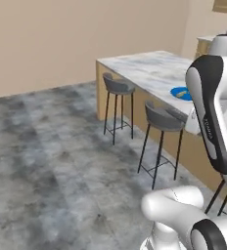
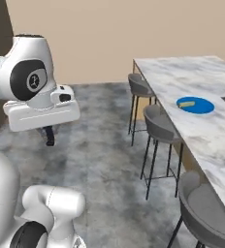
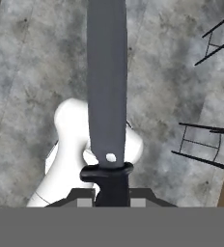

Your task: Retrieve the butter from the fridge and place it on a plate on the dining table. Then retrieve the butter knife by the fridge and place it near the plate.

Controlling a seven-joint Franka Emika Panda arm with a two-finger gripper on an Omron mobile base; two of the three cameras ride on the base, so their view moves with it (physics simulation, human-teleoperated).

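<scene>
Hand view, gripper point(image 3: 112, 198): closed tight on the black handle of the butter knife point(image 3: 106, 87); the grey blade runs straight out from the jaws, over the grey floor.
Knife, handling: judged light, stiff and thin; a smooth handle could twist or slip in the pinch, so the hold by the handle near the guard looks right, with the blade left free.
Right base view, gripper point(image 2: 49, 135): hangs low under the white wrist, well apart from the dining table point(image 2: 216, 140), over open floor.
Stools point(image 2: 159, 127): grey seats on thin black legs, lined up just beside the dining table's near side.
Plate point(image 2: 195, 105): blue, lying flat on the dining table, near its edge above the stools.
Butter point(image 2: 185, 102): small yellow stick lying on the plate; that half of the task looks done.
Set-down: judged best flat on the dining table just beside the plate, not on it.
</scene>
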